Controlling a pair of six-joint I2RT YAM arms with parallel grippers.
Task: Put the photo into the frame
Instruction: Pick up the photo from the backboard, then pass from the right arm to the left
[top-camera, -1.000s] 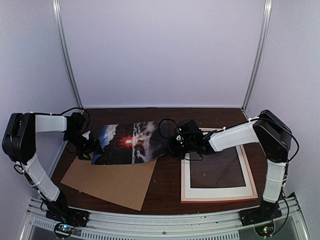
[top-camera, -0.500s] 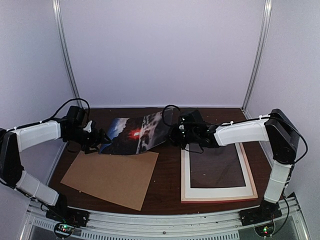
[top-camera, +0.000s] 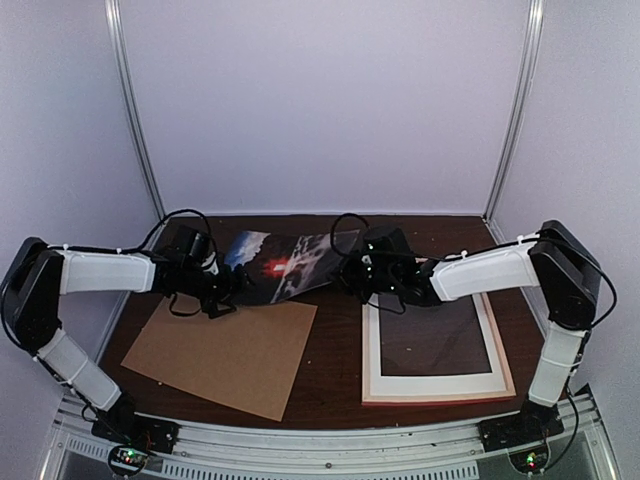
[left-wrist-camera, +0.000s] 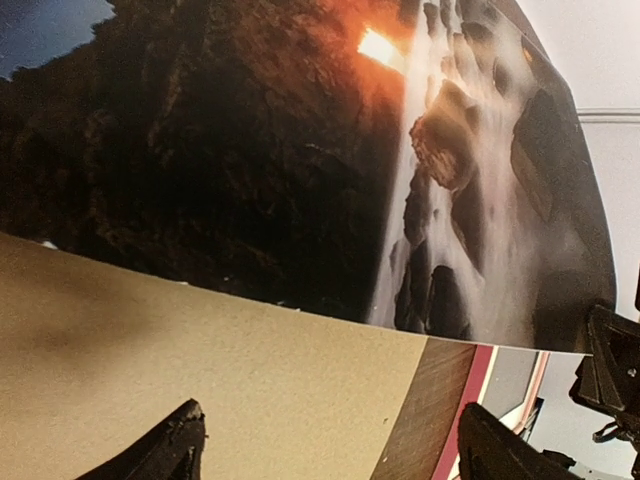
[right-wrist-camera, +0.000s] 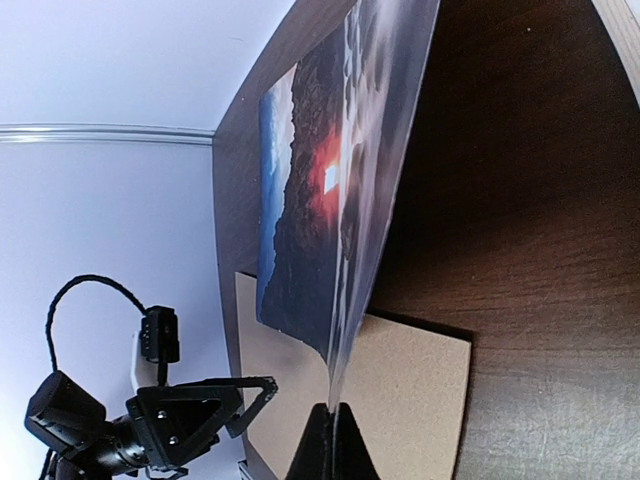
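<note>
- The photo (top-camera: 285, 265) has come up off the cardboard (top-camera: 230, 355) and shifted back and right since the earlier frame, and the left arm has stretched further in.
- It now hangs bowed and tilted, left of the frame (top-camera: 503, 365) and well clear of it.
- The right pincer (right-wrist-camera: 331, 430) is clamped on one edge of the photo.
- The left pincer (left-wrist-camera: 330, 445) stands wide, holding nothing, just short of the photo.
- Judged so far, the pick-up is done. Carrying the photo over and laying it into the frame on the desk (top-camera: 335, 380) is still to do.
</note>
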